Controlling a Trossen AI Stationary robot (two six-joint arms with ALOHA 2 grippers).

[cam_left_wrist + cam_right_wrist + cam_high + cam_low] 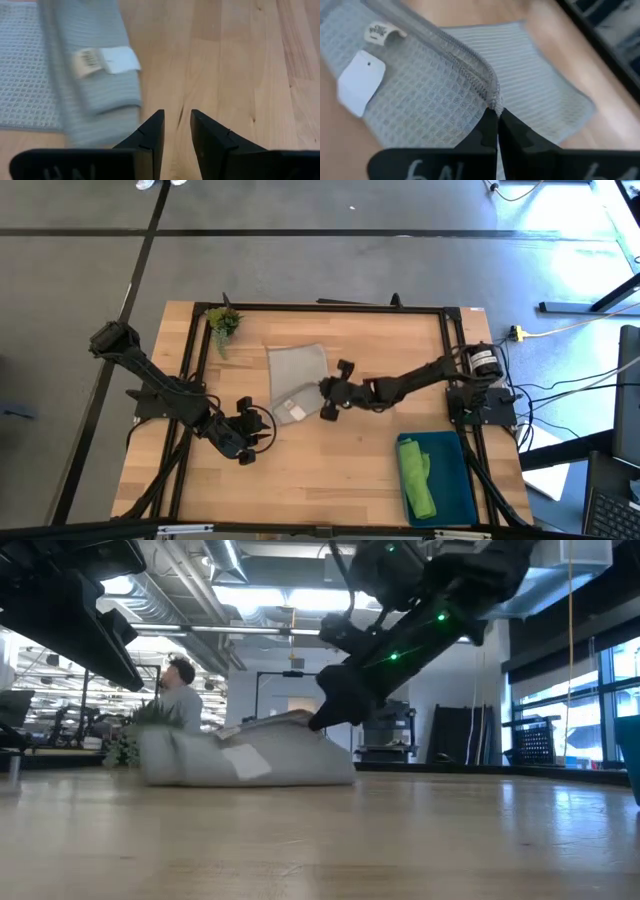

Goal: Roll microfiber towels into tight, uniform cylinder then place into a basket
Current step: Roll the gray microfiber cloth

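Observation:
The pale grey-beige microfiber towel [295,378] lies partly folded on the wooden table, left of centre. A white label [107,60] shows on its upper layer. My right gripper [324,395] is at the towel's right side, shut on its hem. My left gripper [258,432] hovers open near the towel's near-left end, and nothing sits between its fingers [150,135]. The lime green towel [418,478] lies rolled up inside the teal basket [455,480] at the table's near right. My right gripper pinches the grey towel's stitched hem [491,100] between its two shut fingers, at a bend or corner of the edge. The fingers come slanting down from the table's right side. That edge [300,722] is raised off the table, while the rest of the towel lies on the wood.
A small green plant sprig [223,322] stands at the table's far left corner. Black frame rails [330,308] run along the far edge and both sides. Bare wood [330,470] lies between the towel and the basket. A person [180,680] shows in the room behind the table.

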